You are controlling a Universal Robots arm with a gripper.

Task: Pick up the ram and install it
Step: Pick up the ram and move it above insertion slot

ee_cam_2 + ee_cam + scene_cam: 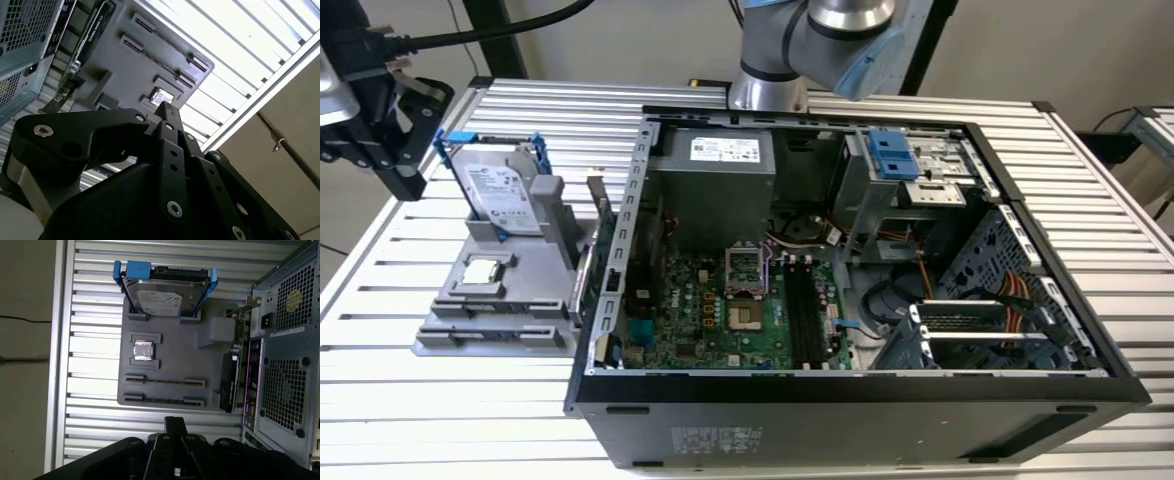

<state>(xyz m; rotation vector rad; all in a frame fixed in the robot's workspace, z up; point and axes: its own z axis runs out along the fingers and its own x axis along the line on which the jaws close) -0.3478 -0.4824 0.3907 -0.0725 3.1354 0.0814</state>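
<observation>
A thin dark strip, apparently the ram [164, 401] seen edge-on, stands in a slot of the grey holder [170, 365]; I cannot make out its chips or label. In the exterior view my black gripper [407, 187] hangs above the table at the far left, beside the holder's hard drive end and apart from it. In both wrist views the fingertips [175, 422] [167, 108] meet in one point with nothing between them, so the gripper is shut and empty. The open computer case [620, 250] lies at the exterior view's right of the holder, with the motherboard's long black memory slots [806, 312] showing.
On the holder stand a silver hard drive with blue rails [500, 190], a small square processor chip [483, 269] and an expansion card [231, 382] on edge against the case. The slatted metal table [480, 420] ends close to the holder's left. The arm's base [767, 90] rises behind the case.
</observation>
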